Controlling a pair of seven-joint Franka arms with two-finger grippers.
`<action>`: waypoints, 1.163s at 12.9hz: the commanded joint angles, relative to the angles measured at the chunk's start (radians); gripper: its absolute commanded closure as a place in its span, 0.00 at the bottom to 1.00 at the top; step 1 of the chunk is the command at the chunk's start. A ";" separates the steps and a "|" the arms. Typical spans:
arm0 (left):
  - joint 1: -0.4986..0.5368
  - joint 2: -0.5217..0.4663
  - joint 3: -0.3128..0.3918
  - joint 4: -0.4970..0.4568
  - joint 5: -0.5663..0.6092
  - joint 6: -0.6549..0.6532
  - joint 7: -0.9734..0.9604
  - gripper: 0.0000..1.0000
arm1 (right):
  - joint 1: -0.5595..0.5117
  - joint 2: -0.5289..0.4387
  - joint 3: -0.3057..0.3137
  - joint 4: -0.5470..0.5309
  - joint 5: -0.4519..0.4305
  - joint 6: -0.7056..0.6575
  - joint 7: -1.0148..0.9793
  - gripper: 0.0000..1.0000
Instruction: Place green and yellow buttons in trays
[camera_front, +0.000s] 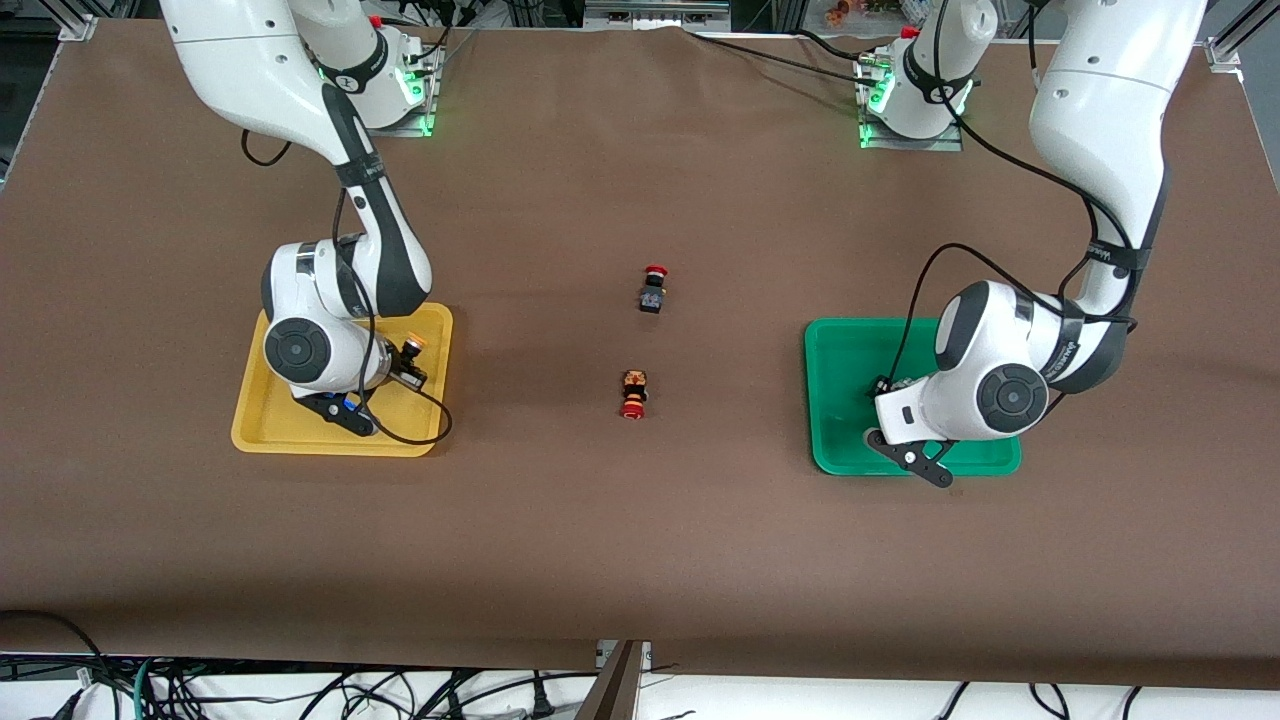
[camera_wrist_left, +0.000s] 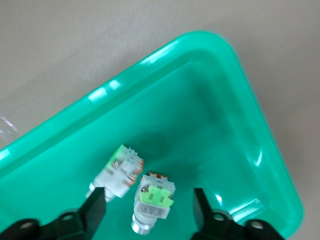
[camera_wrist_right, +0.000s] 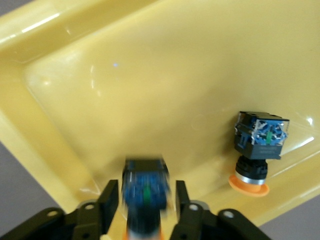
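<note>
Brown cloth-covered table (camera_front: 640, 540) inspected, with two shallow rectangular plastic trays at mid-depth. Yellow tray (camera_front: 262, 428) with rounded corners and raised rim found toward the right arm's end of the table; green tray (camera_front: 840, 350) of like form found toward the left arm's end. Right gripper (camera_wrist_right: 145, 200) found low over the yellow tray, jaws opening on either side of a black-and-blue push-button switch with an orange-yellow cap (camera_wrist_right: 145, 189); that switch blurred in the right wrist view, so contact with the tray floor could not be determined. Second black-and-blue switch with orange-yellow cap (camera_wrist_right: 260, 145) noted lying on the yellow tray's floor close to the rim, apart from the one between the jaws; same switch hidden in the front view (camera_front: 411, 358) under the right arm. Left gripper (camera_wrist_left: 150, 207) found low over the green tray (camera_wrist_left: 210, 45), fingers (camera_wrist_left: 95, 210) spread apart, gripping nothing. Two whitish-grey push-button switches with bright green faces noted lying on the green tray's floor: one (camera_wrist_left: 150, 202) between the open fingers, the other (camera_wrist_left: 119, 171) just beside it and close to one finger; touching between the two could not be confirmed. Two dark switches with red caps noted on the bare cloth between the trays, well apart from both: one (camera_front: 653, 288) farther from the front camera, the other (camera_front: 634, 393) nearer to it.
</note>
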 joint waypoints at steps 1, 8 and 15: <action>-0.005 -0.130 0.000 0.020 0.018 -0.132 0.005 0.00 | -0.008 -0.012 -0.002 0.019 -0.004 0.003 -0.054 0.00; 0.010 -0.374 0.017 0.165 0.014 -0.437 -0.063 0.00 | -0.030 -0.110 -0.100 0.303 -0.010 -0.403 -0.284 0.00; 0.001 -0.710 0.109 -0.152 -0.093 -0.255 -0.395 0.00 | -0.030 -0.374 -0.224 0.302 -0.028 -0.591 -0.499 0.00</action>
